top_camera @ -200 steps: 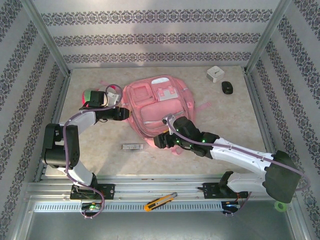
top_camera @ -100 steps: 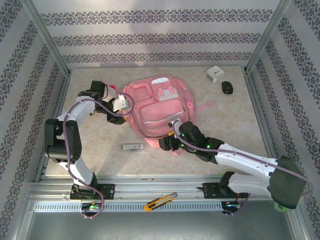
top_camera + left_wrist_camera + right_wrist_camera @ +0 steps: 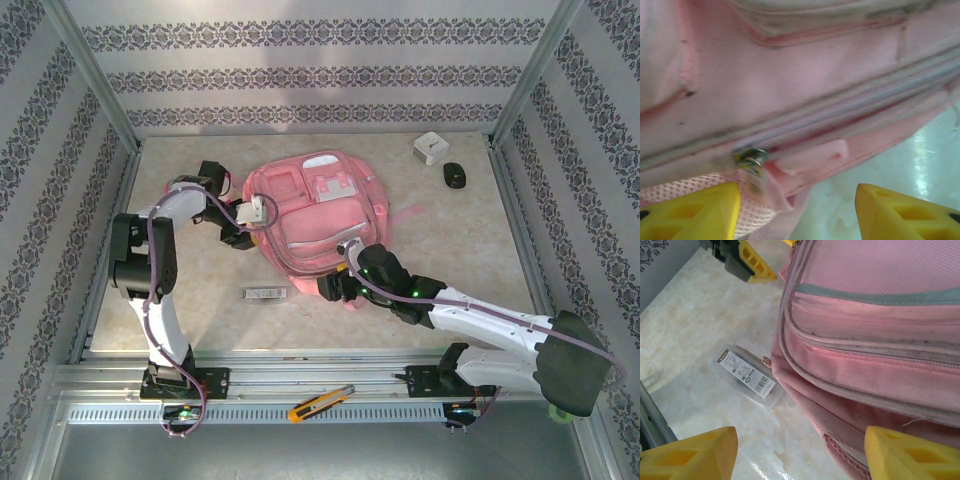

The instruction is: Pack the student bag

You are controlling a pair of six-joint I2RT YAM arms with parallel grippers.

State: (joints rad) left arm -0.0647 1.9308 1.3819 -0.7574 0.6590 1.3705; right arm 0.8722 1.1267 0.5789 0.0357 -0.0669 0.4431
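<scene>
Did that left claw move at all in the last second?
Yes. In the top view the left gripper has turned, staying at the left edge of the student bag, which lies where it was.

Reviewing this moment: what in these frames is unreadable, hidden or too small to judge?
- Print on the clear case: too blurred in the right wrist view, too small from the top.
- Near edge of the student bag: covered by the right gripper in the top view.
- Zipper pull: left wrist view is blurred; open or shut zip unclear.
- Black item, top view: too small to identify.
</scene>
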